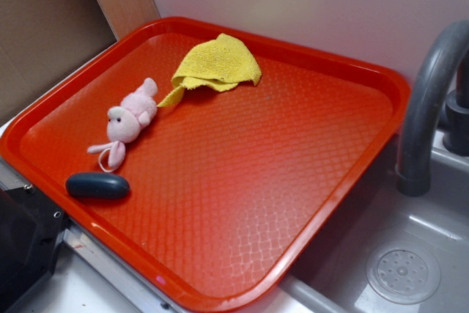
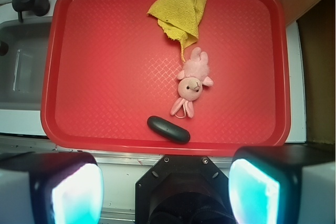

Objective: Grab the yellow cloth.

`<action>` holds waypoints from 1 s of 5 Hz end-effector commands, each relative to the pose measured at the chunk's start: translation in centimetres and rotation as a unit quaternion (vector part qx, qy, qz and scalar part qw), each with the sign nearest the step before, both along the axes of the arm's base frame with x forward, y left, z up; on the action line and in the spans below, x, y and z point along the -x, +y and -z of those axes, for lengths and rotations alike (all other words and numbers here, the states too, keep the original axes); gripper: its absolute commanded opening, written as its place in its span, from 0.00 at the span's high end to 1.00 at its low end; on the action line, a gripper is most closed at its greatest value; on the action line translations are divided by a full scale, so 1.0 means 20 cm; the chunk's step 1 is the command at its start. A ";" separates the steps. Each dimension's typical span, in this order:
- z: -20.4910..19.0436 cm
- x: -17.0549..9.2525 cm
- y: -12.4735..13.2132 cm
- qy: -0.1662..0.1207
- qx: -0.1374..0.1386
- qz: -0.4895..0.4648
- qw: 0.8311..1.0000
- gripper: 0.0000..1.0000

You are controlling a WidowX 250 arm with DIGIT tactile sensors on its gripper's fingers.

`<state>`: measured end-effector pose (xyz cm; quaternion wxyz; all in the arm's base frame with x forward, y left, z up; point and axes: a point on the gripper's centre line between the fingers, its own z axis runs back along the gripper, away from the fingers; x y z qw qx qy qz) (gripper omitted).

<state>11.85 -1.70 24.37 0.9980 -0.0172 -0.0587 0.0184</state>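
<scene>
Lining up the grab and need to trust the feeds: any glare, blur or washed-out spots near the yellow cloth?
Exterior view: the yellow cloth is sharp; a pale sheen lies on the near part of the tray, away from it. Wrist view: cloth evenly lit and clear; the hand at the bottom edge is blurred, its pads glowing cyan.

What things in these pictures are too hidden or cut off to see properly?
- Gripper: the wrist view cuts off its fingertips at the bottom edge; the exterior view shows none of it.
- Yellow cloth: its own folds hide the underside in both views.
- Faucet: the exterior view's right edge cuts it off.
- Dark oval object: too plain and small to identify.
- Red tray: its front corner runs off the exterior view.
</scene>
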 end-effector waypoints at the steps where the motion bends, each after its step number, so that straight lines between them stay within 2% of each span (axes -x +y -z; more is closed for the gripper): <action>1: 0.00 0.00 0.00 0.000 0.000 0.000 1.000 0.00; 2: 0.17 -0.25 0.06 -0.017 -0.048 0.015 0.999 0.00; 3: 0.27 -0.52 0.11 -0.061 -0.054 0.059 0.995 0.00; 4: 0.48 -0.71 0.24 -0.033 -0.042 0.061 0.997 0.00; 5: 0.70 -0.81 0.30 -0.023 -0.024 0.100 0.994 0.00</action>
